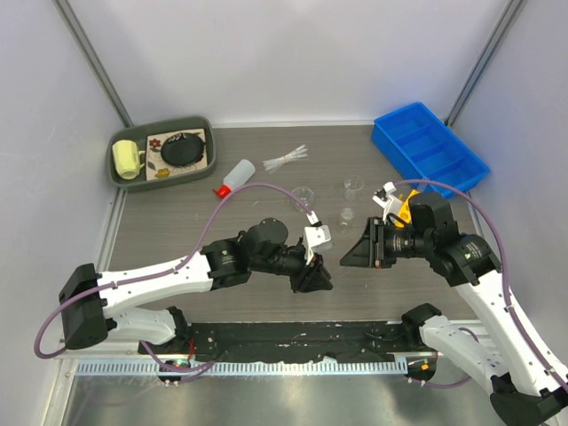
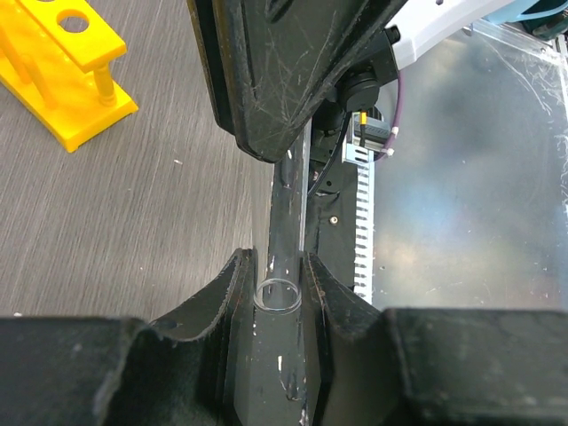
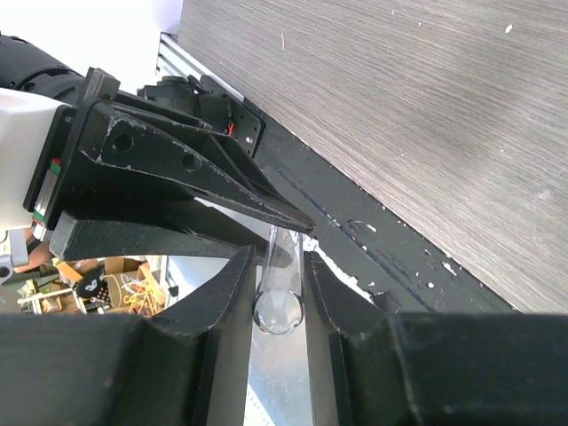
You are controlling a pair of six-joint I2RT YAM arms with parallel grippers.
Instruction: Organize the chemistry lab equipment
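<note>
Both arms are angling inward over the middle of the worktop (image 1: 177, 231), forearms held high and nearly level. Their wrists are turned so the two pincers are facing each other tip to tip at the lower centre of the overhead view. The left pincer (image 1: 321, 280) is clenching one end of a clear tube (image 2: 282, 240). The right pincer (image 1: 351, 257) is gripping the other end, so the tube is hanging between them off the surface. The long yellow rack (image 2: 62, 71) is sitting just behind the right wrist. The white squeeze bottle (image 1: 235, 175) is lying on its side toward the upper left.

yellow rack (image 2: 84, 120), blue bin (image 1: 432, 146) — clear tube (image 2: 288, 222)
</note>
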